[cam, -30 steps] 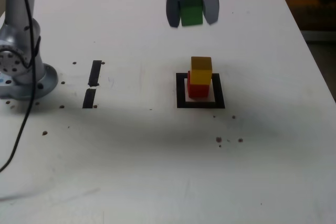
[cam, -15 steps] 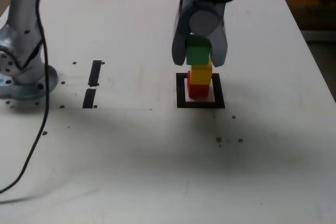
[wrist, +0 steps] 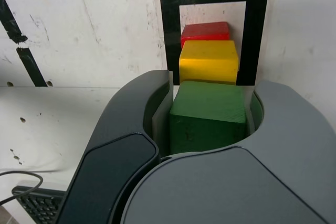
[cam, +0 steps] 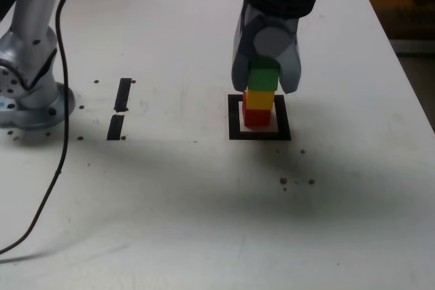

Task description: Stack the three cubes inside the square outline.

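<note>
Sitting at the top of the pile, the small green block (cam: 263, 78) is squeezed between the two grey jaws of the robot's gripper (cam: 265, 81), which is closed on it. In the exterior view the green block looks to be right on top of the small yellow block (cam: 259, 99), though it is hard to tell if the two touch. The yellow block rests on the small red block (cam: 256, 117), and the red block stands on the white patch inside the square outline of black tape (cam: 259, 134). In the wrist view the three blocks show in a row: green (wrist: 209, 117) between the jaws, then yellow (wrist: 208, 61), then red (wrist: 205, 30), with the black frame (wrist: 170, 24) around them.

The square lies on a big white table (cam: 204, 202) with small dark specks. Well apart from it, toward the exterior view's left, lie two short black tape strips (cam: 120, 107). Further that way stands the silver base of the arm (cam: 27, 79), with a thin dark cable (cam: 62, 134) hanging down past it.
</note>
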Robot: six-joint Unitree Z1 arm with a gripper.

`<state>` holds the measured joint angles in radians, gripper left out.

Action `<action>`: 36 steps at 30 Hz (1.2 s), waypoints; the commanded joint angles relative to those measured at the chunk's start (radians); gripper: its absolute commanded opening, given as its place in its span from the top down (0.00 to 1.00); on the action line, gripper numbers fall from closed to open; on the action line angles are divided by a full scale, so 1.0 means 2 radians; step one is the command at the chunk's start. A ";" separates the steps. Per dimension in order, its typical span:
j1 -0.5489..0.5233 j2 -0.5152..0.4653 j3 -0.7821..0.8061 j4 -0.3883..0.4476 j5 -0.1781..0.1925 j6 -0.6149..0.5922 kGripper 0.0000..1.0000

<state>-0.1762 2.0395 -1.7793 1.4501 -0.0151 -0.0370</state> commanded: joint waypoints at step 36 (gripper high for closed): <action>0.016 -0.175 0.021 0.080 0.033 0.015 0.00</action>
<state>-0.1475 1.7748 -1.7709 1.6016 0.0501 -0.0111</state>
